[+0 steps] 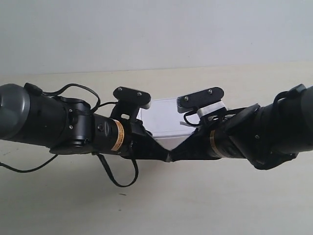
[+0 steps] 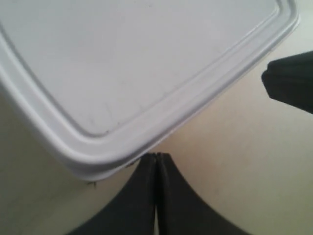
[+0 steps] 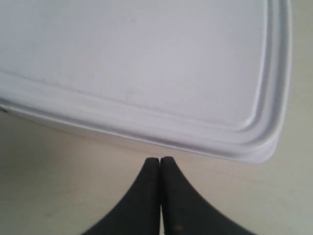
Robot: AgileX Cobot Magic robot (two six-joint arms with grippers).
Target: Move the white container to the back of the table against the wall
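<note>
The white container [image 1: 168, 117] lies flat on the cream table [image 1: 195, 196], partly hidden behind both arms' wrists. Its rimmed lid fills the left wrist view [image 2: 137, 68] and the right wrist view [image 3: 146, 63]. My left gripper [image 2: 156, 155] is shut with nothing between its fingers, its tips just short of the container's rounded corner. My right gripper [image 3: 160, 159] is shut too, a little short of the container's long side. In the exterior view the two grippers meet tip to tip [image 1: 171, 156] just in front of the container. The grey-white wall [image 1: 156, 29] rises behind it.
A band of bare table [image 1: 244, 78] lies between the container and the wall. Black cables [image 1: 115, 178] hang from the arm at the exterior view's left. The right gripper's dark finger [image 2: 291, 81] shows at the edge of the left wrist view.
</note>
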